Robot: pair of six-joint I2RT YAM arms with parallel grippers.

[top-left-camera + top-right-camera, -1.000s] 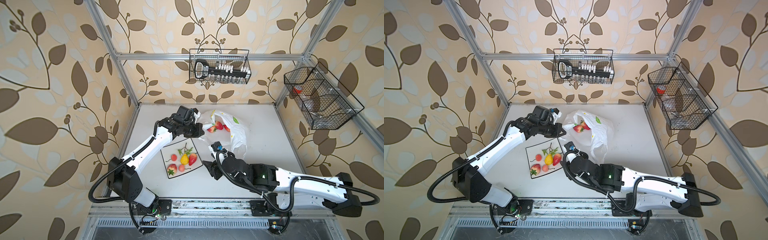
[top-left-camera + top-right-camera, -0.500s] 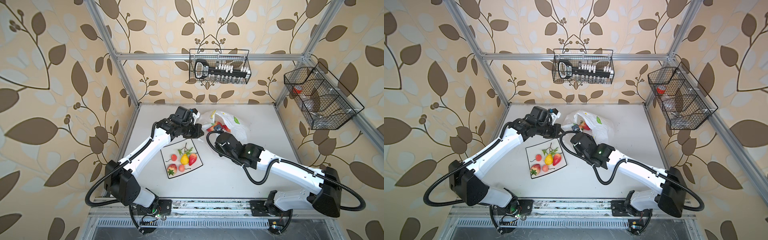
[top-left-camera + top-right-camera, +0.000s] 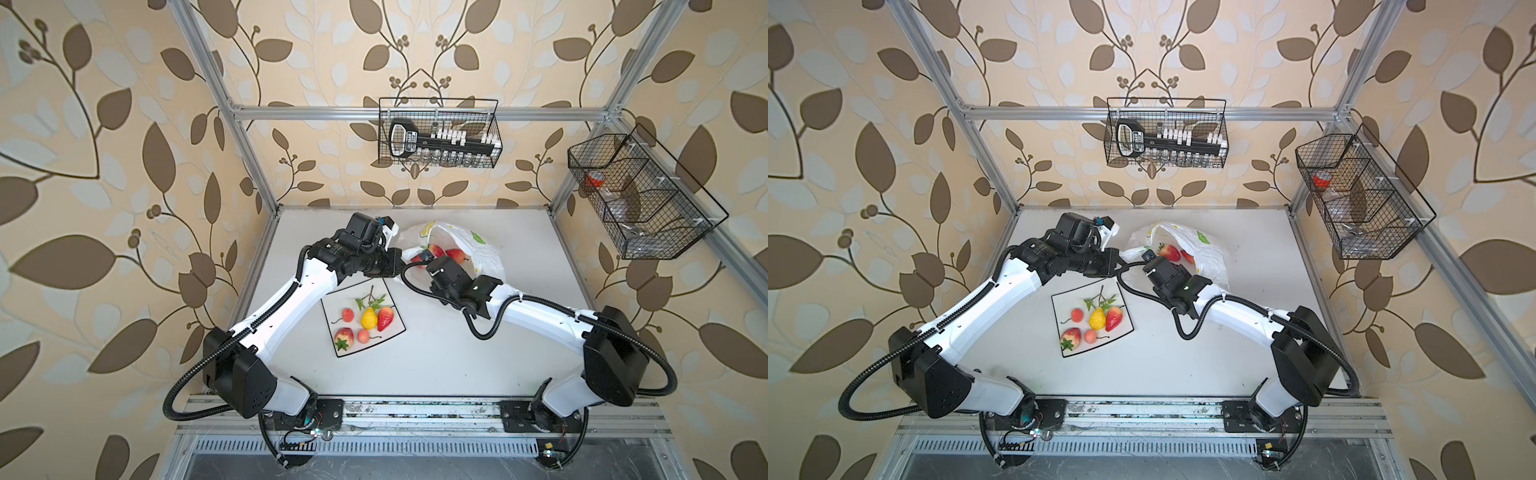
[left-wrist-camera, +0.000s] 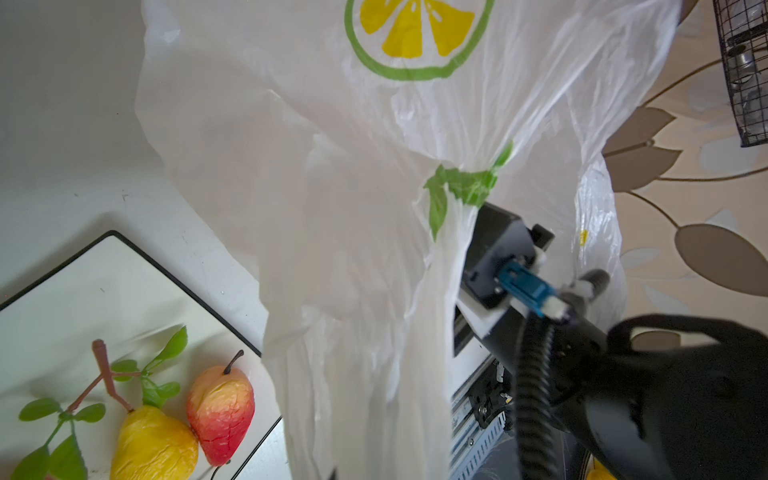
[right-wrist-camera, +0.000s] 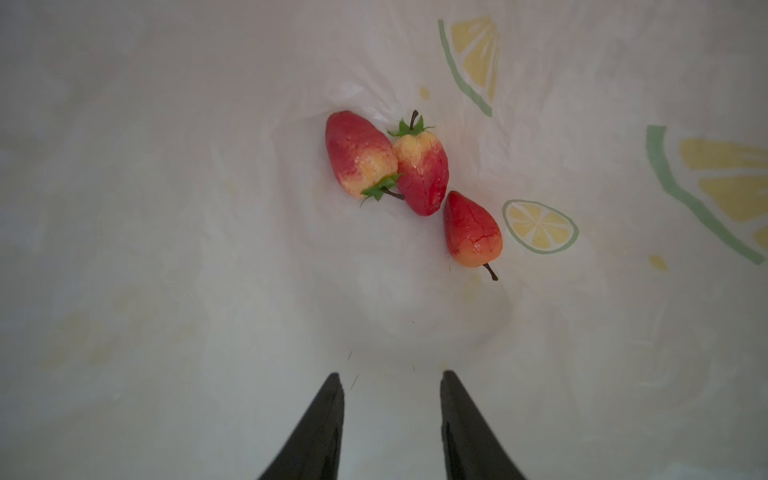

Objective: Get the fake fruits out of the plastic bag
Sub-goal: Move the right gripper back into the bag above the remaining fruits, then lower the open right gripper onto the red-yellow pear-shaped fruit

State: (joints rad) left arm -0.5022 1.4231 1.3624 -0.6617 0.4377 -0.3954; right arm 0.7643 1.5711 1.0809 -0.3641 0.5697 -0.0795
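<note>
Right wrist view has the right claw [image 5: 390,374] inside the plastic bag [image 5: 166,208], its two black fingers a moderate gap apart with nothing between them. Three red strawberries [image 5: 422,170] lie ahead on the bag's floor. Two touch side by side, and the third [image 5: 471,228] sits just beside them, nearest the claw. That third one looks like the best pick. The gap seems only about as wide as the fruit, so opening a little wider first would help. The fingers should straddle its body and not pinch the loose film underneath, since the glossy, tapered shape may squirt out of a shallow grip.

In both top views the left claw [image 3: 397,262] sits at the bag's left edge, closed on a gathered fold of it. The left wrist view shows the film bunching towards that claw, which holds the mouth up and open. It should hold steady.

The right forearm slants up from its base at the tabletop [image 3: 457,365] edge, wrist angled into the mouth. The left arm stretches past the plate [image 3: 332,305], where five fruits lie.
</note>
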